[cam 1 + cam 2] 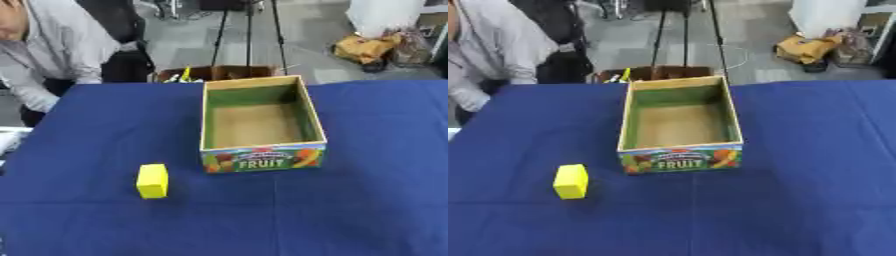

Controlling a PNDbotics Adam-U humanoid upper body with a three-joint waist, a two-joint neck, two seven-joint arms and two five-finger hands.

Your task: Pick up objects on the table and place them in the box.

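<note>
A yellow block [152, 180] stands on the blue tablecloth, to the left of and a little nearer than the box. The box [308, 112] is an open cardboard carton with green inner walls, a bare brown floor and a "FRUIT" print on its near face; nothing shows inside it. Neither of my hands shows in either view.
The blue-covered table [367, 200] fills the lower part of both views. Beyond its far edge stands another brown carton [219, 73] with small items in it, behind that a tripod. A person leans over the table's far left corner, touching none of the objects.
</note>
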